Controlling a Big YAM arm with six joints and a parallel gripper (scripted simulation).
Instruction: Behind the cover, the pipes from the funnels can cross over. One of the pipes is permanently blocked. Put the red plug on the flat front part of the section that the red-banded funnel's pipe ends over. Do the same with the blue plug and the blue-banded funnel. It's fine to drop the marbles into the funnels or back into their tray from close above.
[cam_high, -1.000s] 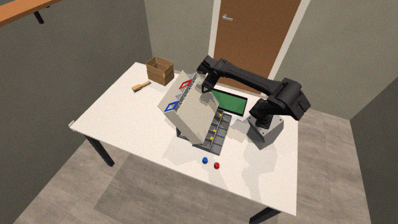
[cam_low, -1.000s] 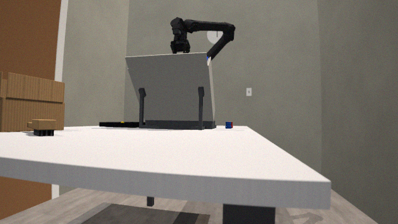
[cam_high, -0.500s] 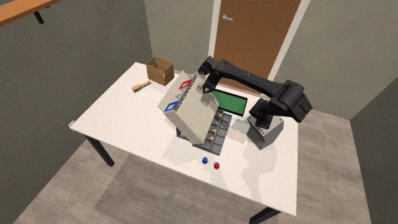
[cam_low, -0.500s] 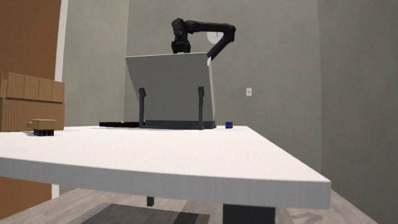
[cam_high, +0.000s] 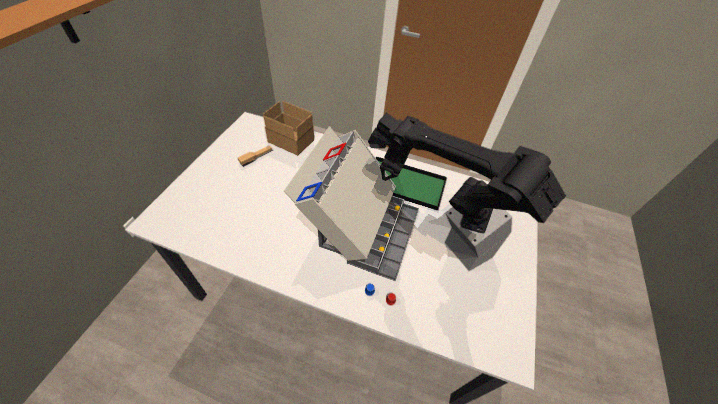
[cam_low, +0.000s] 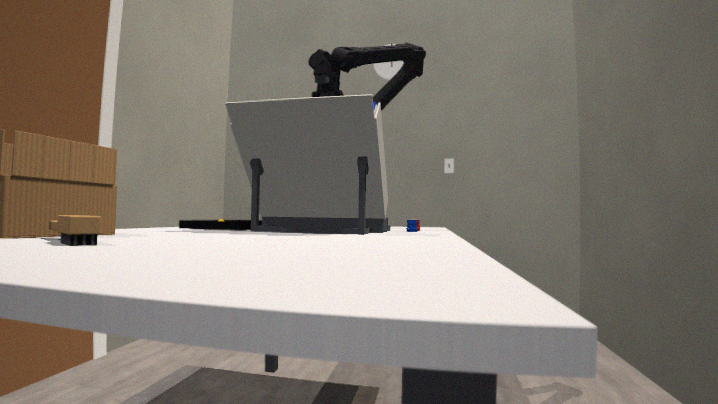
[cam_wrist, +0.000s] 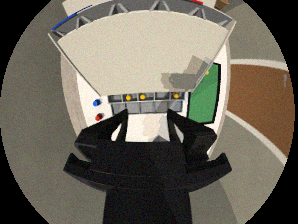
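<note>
The tilted white cover (cam_high: 351, 200) carries a red-banded funnel (cam_high: 334, 151) and a blue-banded funnel (cam_high: 308, 191) along its top edge. Below it lies the grey sectioned catcher (cam_high: 389, 236), with three yellow marbles (cam_high: 386, 234) in separate sections; they also show in the wrist view (cam_wrist: 143, 98). The blue plug (cam_high: 370, 288) and the red plug (cam_high: 391, 298) stand on the table in front of the catcher. My gripper (cam_high: 386, 173) hangs open and empty above the cover's right side, near the green tray. In the wrist view, nothing sits between its fingers.
The green marble tray (cam_high: 417, 186) lies by the arm's base (cam_high: 476, 233); one marble shows in it in the exterior view (cam_low: 220, 220). A cardboard box (cam_high: 288, 126) and a wooden brush (cam_high: 254, 155) sit at the far left of the table.
</note>
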